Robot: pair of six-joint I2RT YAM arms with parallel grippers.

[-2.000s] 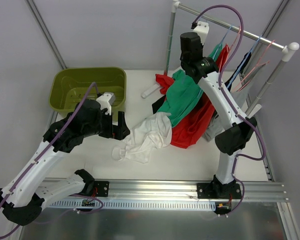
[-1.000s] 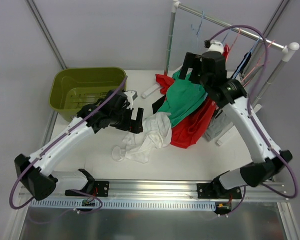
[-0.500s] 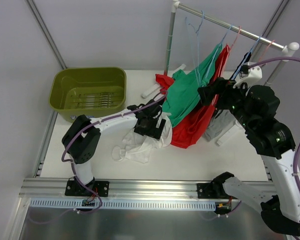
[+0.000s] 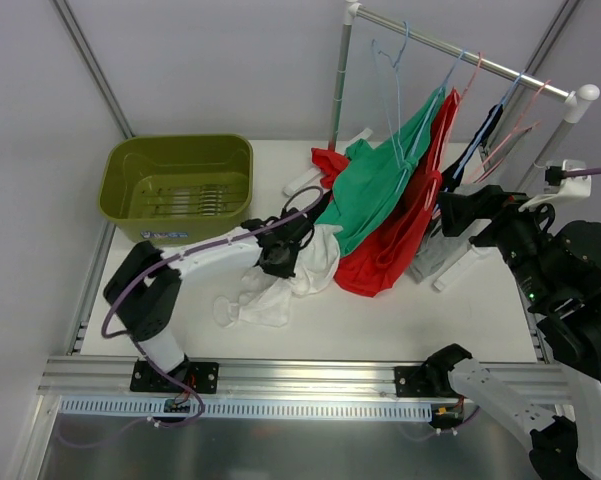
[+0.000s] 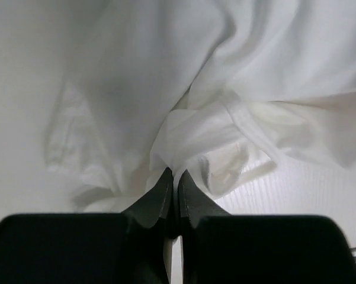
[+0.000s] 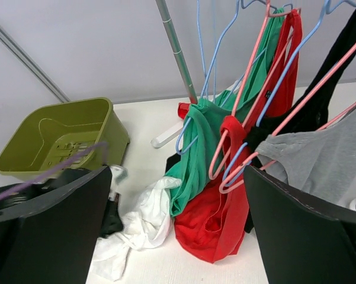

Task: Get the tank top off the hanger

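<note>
Both fingers of the left gripper point(image 5: 173, 177) pinch the white tank top point(image 5: 243, 71) lying straight ahead, while the right gripper point(image 6: 178, 177) gapes empty, farther off.

Olive tub point(image 4: 115, 185) at back left of white desk point(image 4: 380, 325); metal clothes rack point(image 4: 430, 40) stands back right.
</note>
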